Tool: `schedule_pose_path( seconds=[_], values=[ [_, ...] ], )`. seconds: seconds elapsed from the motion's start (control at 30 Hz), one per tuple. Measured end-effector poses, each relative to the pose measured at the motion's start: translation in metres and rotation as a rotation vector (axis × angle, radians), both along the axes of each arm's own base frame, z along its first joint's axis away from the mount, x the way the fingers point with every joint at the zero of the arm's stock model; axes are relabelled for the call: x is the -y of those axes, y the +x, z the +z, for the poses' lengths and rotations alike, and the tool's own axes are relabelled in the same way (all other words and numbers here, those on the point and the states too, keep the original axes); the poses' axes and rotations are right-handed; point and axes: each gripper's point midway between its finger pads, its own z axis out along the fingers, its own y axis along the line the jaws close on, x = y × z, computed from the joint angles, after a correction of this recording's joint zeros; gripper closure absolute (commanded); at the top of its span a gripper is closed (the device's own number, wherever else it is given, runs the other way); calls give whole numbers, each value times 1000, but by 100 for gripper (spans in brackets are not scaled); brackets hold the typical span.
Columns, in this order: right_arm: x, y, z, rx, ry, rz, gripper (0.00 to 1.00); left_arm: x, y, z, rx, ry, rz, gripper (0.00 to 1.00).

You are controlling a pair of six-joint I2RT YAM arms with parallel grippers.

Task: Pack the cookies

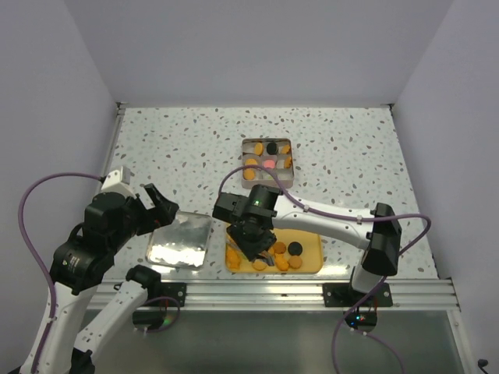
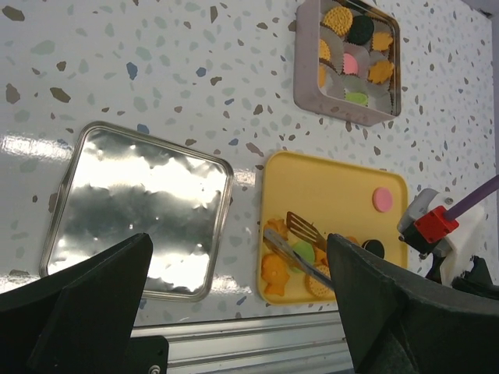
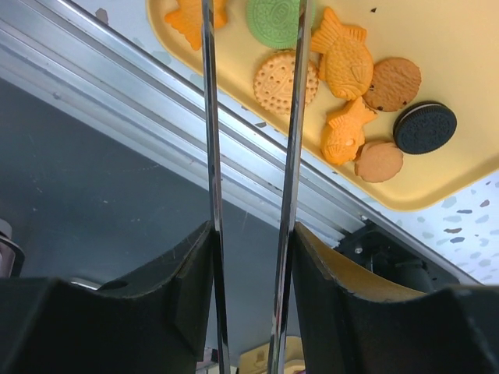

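Note:
Cookies lie in a heap at the near left of the yellow tray (image 1: 312,243), among them a green disc (image 3: 273,19), a round tan biscuit (image 3: 284,78), fish shapes (image 3: 343,62) and a black disc (image 3: 425,127). A pink cookie (image 2: 382,199) lies apart on the tray. More cookies fill the square tin (image 1: 243,160) behind it. My right gripper (image 1: 253,238) is shut on metal tongs (image 3: 209,117), whose tips reach down over the heap around the green disc (image 2: 302,251). My left gripper (image 1: 156,206) is open and empty above the tin lid (image 1: 179,241).
The shiny lid (image 2: 140,206) lies flat left of the yellow tray (image 2: 327,191). The aluminium rail (image 1: 273,292) runs along the table's near edge just below the tray. White walls close in the table on three sides.

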Motion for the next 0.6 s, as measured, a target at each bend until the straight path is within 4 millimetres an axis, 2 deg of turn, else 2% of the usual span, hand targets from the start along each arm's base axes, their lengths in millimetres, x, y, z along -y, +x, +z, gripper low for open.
schedule_pose_path(
  seconds=[0.3,0.6],
  values=[
    [-1,6,-1,24,-24,8,61,-2,1,0,3,12,6,0],
    [-13,31,27,136,22,-4,62,-3,2,-1,0,18,11,0]
  ],
)
